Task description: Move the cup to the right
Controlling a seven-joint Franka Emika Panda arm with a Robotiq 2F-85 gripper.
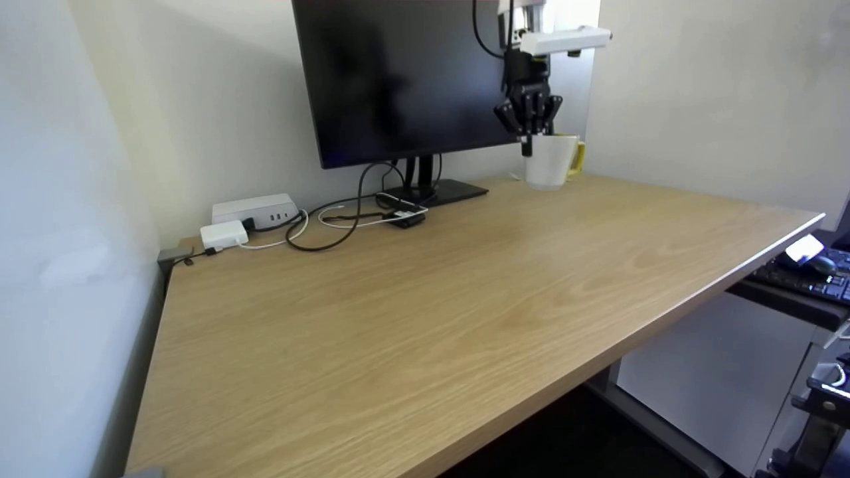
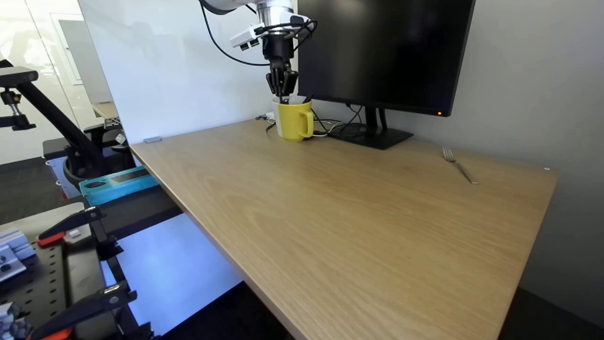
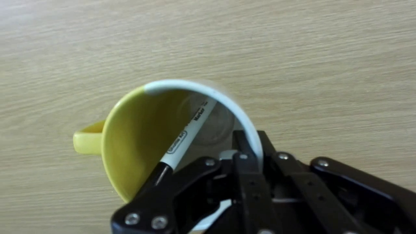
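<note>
Cup [image 2: 293,122], cylindrical, part yellow, part white, seemingly glazed ceramic, with a yellow loop handle [image 2: 308,123]; held near the large black flat-screen monitor [image 2: 382,56], on or above the pale wood-grain surface [image 1: 431,312], I could not tell which. Contents: a slim white marker [image 3: 188,133] with black cap, leaning. Hand [image 3: 253,141], black, jointed, metallic: narrowly set over the white rim, one finger inside, one outside, apparently gripping the wall. Handling, by my estimate: stiff, fairly heavy, slick, breakable; a one-sided rim hold could let it swing, and the handle offered another. Room: widest toward the middle of the surface; limits were the monitor, a silver metal fork [image 2: 460,167] and the long straight edge [image 1: 597,362], where a fall threatened.
</note>
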